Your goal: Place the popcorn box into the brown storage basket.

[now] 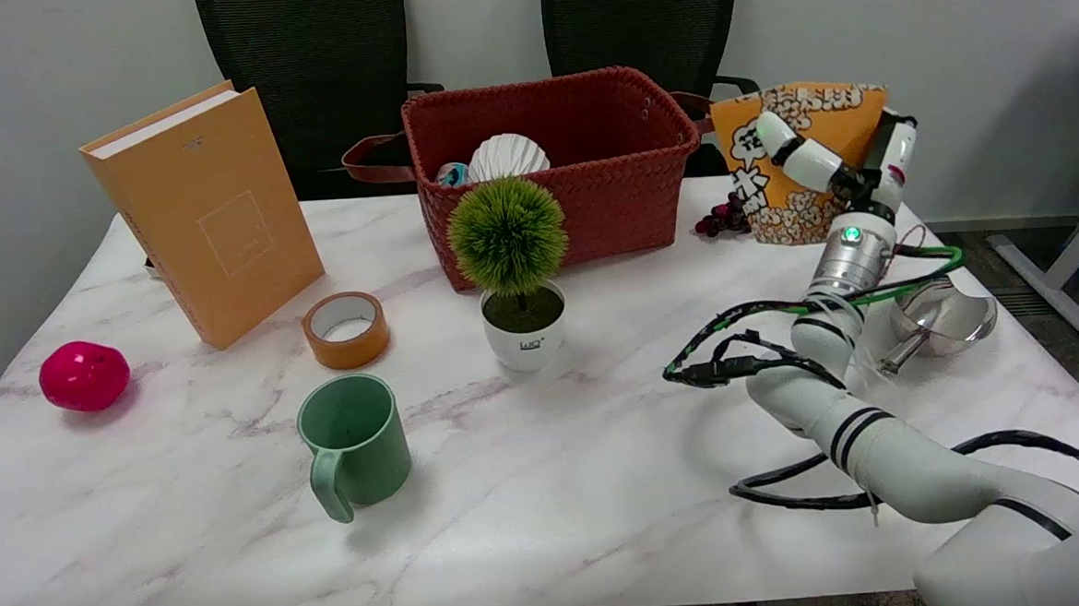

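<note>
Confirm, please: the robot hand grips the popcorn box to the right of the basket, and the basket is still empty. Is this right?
Not fully. The robot hand does grip the popcorn box to the right of the basket, but the basket is not empty: the head view shows a white ribbed ball and a smaller bluish thing already inside it.

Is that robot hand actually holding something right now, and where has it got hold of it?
Yes: the right hand grips the popcorn box, with fingers wrapped across its front and right side.
</note>
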Available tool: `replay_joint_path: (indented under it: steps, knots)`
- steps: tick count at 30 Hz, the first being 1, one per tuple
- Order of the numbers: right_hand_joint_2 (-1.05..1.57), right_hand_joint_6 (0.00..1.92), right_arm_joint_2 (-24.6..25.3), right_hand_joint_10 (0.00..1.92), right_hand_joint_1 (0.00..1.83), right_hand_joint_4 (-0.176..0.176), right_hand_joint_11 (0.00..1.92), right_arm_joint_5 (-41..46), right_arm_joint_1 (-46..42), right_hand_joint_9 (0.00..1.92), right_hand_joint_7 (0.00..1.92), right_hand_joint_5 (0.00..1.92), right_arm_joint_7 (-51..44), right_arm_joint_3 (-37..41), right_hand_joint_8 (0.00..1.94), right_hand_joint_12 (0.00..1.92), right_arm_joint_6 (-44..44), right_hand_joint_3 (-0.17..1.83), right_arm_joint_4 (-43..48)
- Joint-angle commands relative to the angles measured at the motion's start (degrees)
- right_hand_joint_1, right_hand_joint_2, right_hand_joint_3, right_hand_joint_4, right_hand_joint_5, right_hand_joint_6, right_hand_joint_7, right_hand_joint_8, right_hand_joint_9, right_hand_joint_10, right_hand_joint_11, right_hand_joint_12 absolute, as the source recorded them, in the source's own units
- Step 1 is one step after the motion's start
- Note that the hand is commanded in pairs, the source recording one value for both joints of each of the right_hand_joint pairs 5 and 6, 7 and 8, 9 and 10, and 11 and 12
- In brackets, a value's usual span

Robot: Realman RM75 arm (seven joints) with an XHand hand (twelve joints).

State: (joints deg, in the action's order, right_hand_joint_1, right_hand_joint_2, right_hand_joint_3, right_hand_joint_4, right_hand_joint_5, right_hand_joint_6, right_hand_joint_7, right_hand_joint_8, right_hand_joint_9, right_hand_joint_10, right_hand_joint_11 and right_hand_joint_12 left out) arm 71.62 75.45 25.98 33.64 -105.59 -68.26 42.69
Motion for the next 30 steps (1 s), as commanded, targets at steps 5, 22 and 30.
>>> replay_joint_path:
  steps: [5, 22, 30]
  knots:
    - [0.32, 1.14, 0.55, 1.25, 1.13, 0.000, 1.62, -11.20, 8.96, 1.25, 1.77, 1.14, -1.96, -0.26, 1.77, 1.62, 13.19, 0.58, 3.36]
    - [0.27, 1.11, 8.07, 1.21, 1.13, 0.000, 1.54, -20.68, 30.31, 1.21, 1.73, 1.11, -1.96, -1.62, 1.73, 1.54, 24.68, 0.71, -15.07]
    - [0.23, 1.13, 11.07, 1.22, 1.12, 0.000, 1.51, -22.93, 39.29, 1.22, 1.72, 1.13, -5.82, -1.54, 1.72, 1.51, 29.19, 0.76, -24.11]
